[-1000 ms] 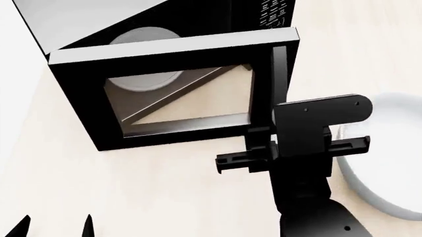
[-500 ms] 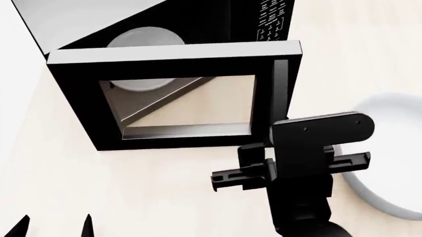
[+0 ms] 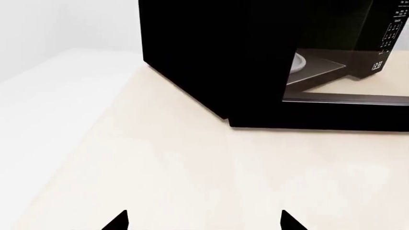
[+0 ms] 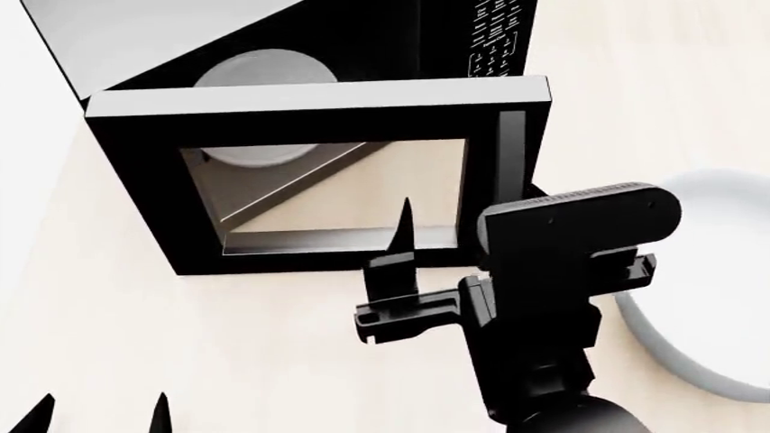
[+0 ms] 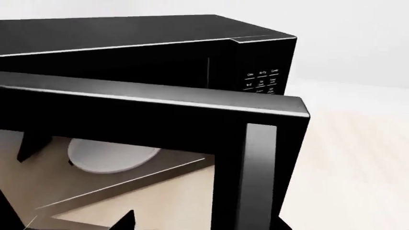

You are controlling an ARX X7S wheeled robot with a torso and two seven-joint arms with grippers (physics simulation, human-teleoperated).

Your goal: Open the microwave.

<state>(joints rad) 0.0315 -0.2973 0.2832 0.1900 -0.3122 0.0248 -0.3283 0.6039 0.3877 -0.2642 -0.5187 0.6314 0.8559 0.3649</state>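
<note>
We see the large black boxy microwave with a light grey top (image 4: 259, 41) standing on the pale wooden bench (image 4: 216, 361), at the upper left and centre of the head view. Its windowed door (image 4: 325, 176) is swung wide out toward us, and through the glass the white round turntable (image 4: 259, 77) shows inside the cavity. The white-lettered keypad (image 4: 496, 36) sits on the microwave's front, beyond the door's free edge. The door's long vertical handle (image 4: 511, 167) runs along that free edge.

Our right gripper (image 4: 506, 289) hangs just in front of the door's lower edge, near the handle end but apart from it. Its jaws stand spread with nothing between them; one dark fingertip (image 4: 403, 225) points up across the window. In the right wrist view the door (image 5: 153, 110) and its handle (image 5: 255, 177) fill the frame close ahead.

Our left gripper (image 4: 103, 415) shows only as two dark tips at the lower left of the head view, well apart from the microwave, jaws spread and empty. A round white dish (image 4: 722, 298) lies on the bench to the right.
</note>
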